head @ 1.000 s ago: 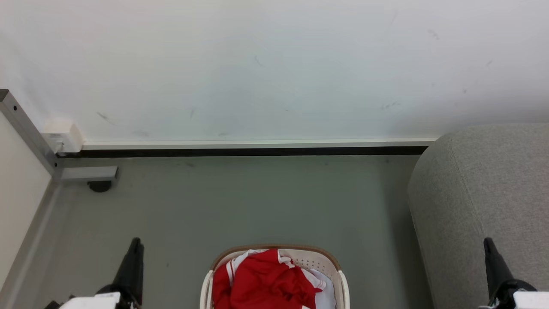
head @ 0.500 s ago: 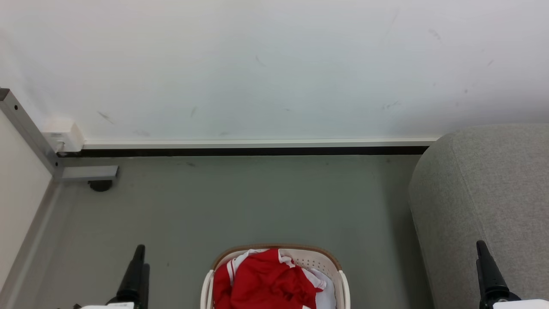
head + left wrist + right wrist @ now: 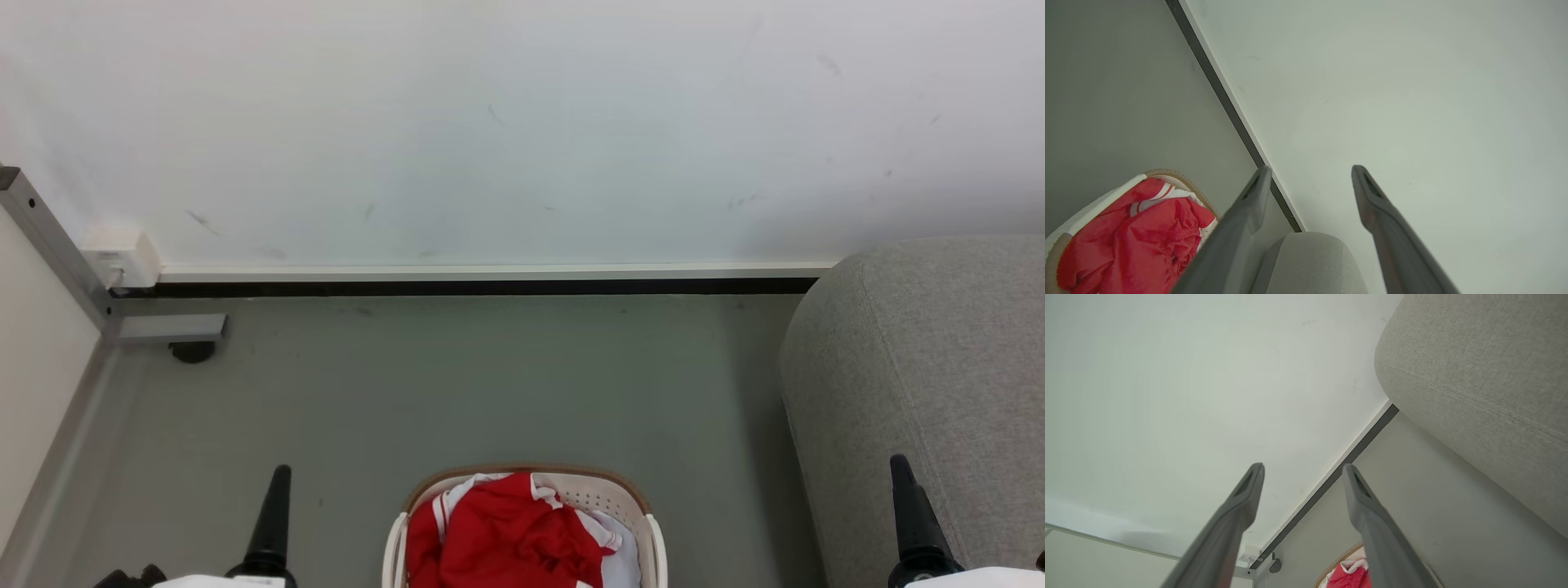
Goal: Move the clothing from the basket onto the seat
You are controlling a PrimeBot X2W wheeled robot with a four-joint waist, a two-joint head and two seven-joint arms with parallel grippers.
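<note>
- The left tool [image 3: 1310, 170] and the right tool [image 3: 1302, 467] both have their fingers apart and hold nothing. They sit either side of the laundry basket [image 3: 633, 494], well above the floor [image 3: 490, 384].
- The red garments [image 3: 506, 535] are all in the basket, bunched into one soft heap with white stripe trim showing at the top.
- Crumpled like this, a pinch would likely catch a single fold. The cloth could slip free, or drag a tangled neighbour halfway out.
- The basket looks like light white plastic with perforated walls and a tan rim. Fabric caught on the rim might lift or tip it.
- The sofa [image 3: 922, 351] is light-grey woven upholstery with a stitched seam and a rounded edge. Cloth released too near that curve may slide to the floor.
- In the head view the right tool is close beside the sofa's flank, so a swing across could brush it.
</note>
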